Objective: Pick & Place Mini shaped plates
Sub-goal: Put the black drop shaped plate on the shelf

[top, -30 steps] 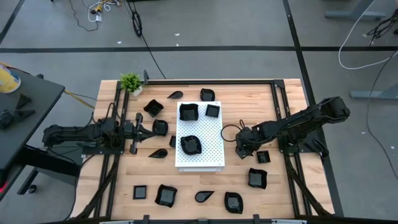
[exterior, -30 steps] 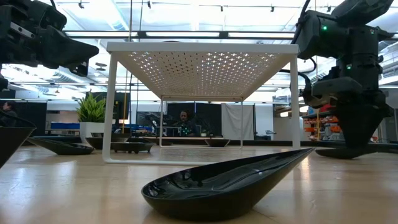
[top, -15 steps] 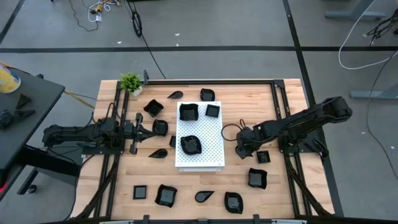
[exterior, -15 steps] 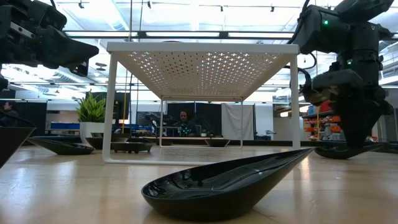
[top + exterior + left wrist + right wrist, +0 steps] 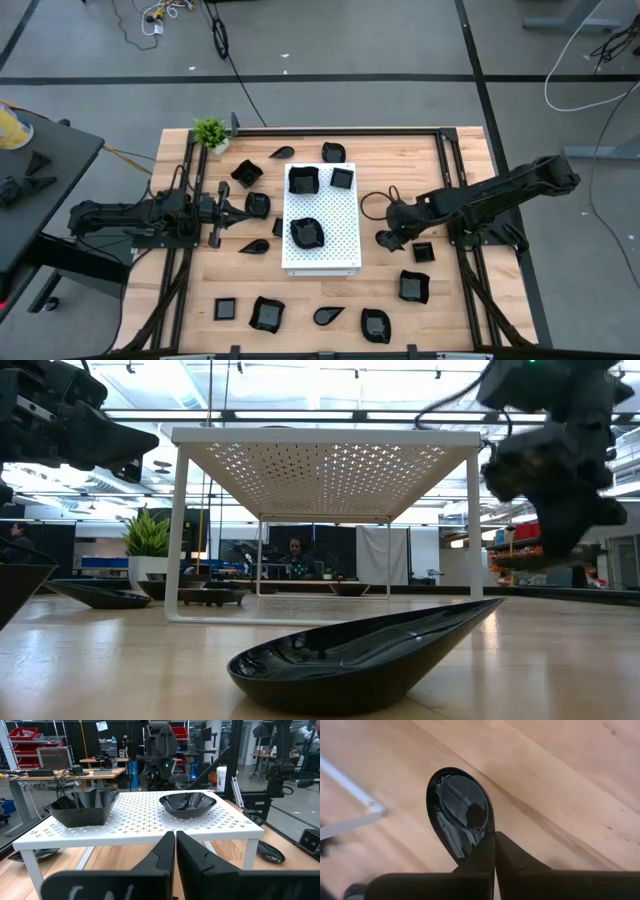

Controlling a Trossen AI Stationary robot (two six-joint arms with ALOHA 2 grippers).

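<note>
Mini shaped plates (image 5: 265, 314): three on the white board (image 5: 340, 250), twelve on the wooden desk (image 5: 460, 310), one lifted.
Right gripper (image 5: 494, 836), jaws pinched on a teardrop plate (image 5: 460, 810) (rim hold) just beside the board's right edge; left gripper (image 5: 175, 838), jaws together, empty, waits left of the board.

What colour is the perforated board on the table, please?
White; the perforated board shows best in the high view.

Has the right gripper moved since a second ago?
Yes. The right gripper, shut on a glossy black teardrop plate, has lifted, staying near the white perforated board.
</note>
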